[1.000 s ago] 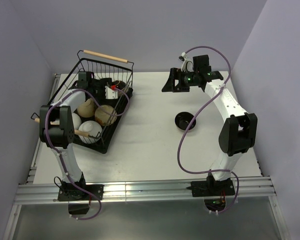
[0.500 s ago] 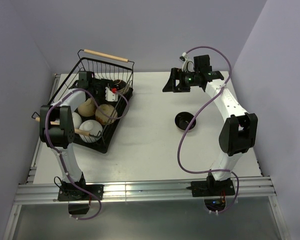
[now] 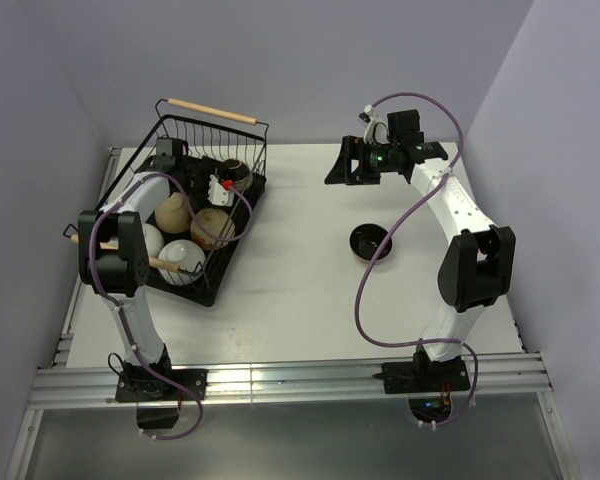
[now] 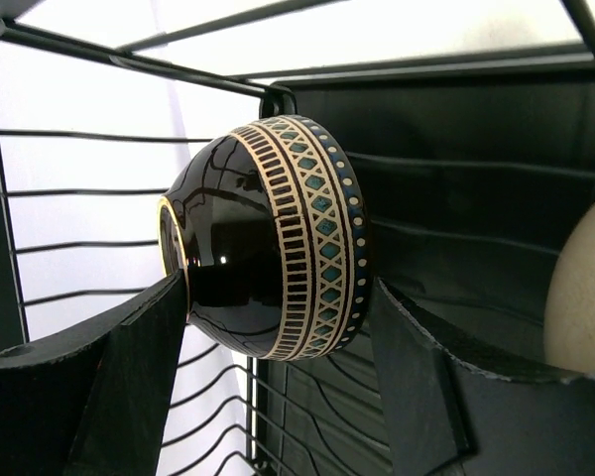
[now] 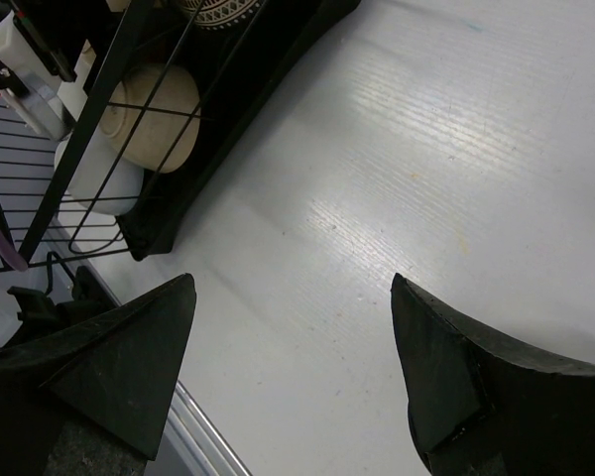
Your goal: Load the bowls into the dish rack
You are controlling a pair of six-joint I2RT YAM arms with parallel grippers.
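The dish rack (image 3: pixel 210 110) stands at the table's left. Inside it lie two white bowls (image 3: pixel 183 258) and two cream bowls (image 3: pixel 212 228). A dark glossy bowl with a cream and teal patterned band (image 4: pixel 278 238) is held tilted, mostly upside down, in the rack's far corner (image 3: pixel 237 172). My left gripper (image 4: pixel 278 297) reaches into the rack and is shut on it, one finger against the foot, the other at the rim. A glossy black bowl (image 3: pixel 370 243) sits upright on the table. My right gripper (image 3: pixel 342 165) hangs open beyond it, with only bare table between its fingers (image 5: pixel 446 367).
The rack's wire wall (image 4: pixel 79 134) and black tray close in around the left gripper, and a cream bowl (image 4: pixel 585 288) sits just to its right. In the right wrist view the rack's corner (image 5: pixel 278 59) lies to the upper left.
The left jaws have narrowed onto the dark patterned bowl, and the left forearm has shifted slightly deeper into the rack. The right arm has hardly moved.
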